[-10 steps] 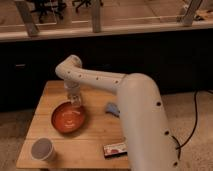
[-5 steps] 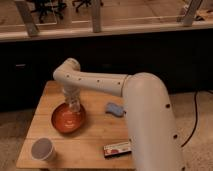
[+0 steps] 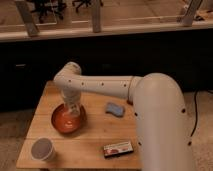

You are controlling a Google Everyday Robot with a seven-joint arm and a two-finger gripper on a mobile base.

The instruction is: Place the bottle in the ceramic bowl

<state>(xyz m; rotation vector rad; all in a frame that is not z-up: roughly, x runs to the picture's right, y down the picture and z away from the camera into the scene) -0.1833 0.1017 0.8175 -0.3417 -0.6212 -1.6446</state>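
Behind the work surface ran a dark cabinet front under a glazed ledge; chair bases showed beyond the glass. A light wooden table (image 3: 95,135) carried all items.

Status of the task: a shallow round red-orange ceramic bowl (image 3: 56,120) sat on the table's left half. The white jointed arm (image 3: 100,85) reached down over it from above. The gripper (image 3: 71,101) was low over the bowl's middle, inside the line of its rim. The small clear colourless plastic bottle (image 3: 74,110) stood roughly upright at the gripper, its lower end down in the bowl. Whether its base touched the bowl floor could not be established. The gripper still clasped the bottle. Judgement: carriage to the bowl was complete. Release and withdrawal of the arm remained outstanding.

Other items: a white-grey round cup (image 3: 42,149) stood at the near left corner, well apart from the bowl. A soft blue pad (image 3: 115,108) lay right of the bowl. A flat red-and-white packet (image 3: 118,148) lay near the front edge.

Change from half a second earlier: the gripper and bottle had moved level further over the bowl. The bulky upper arm sat further right in view. Bowl, cup, pad and packet had not moved.
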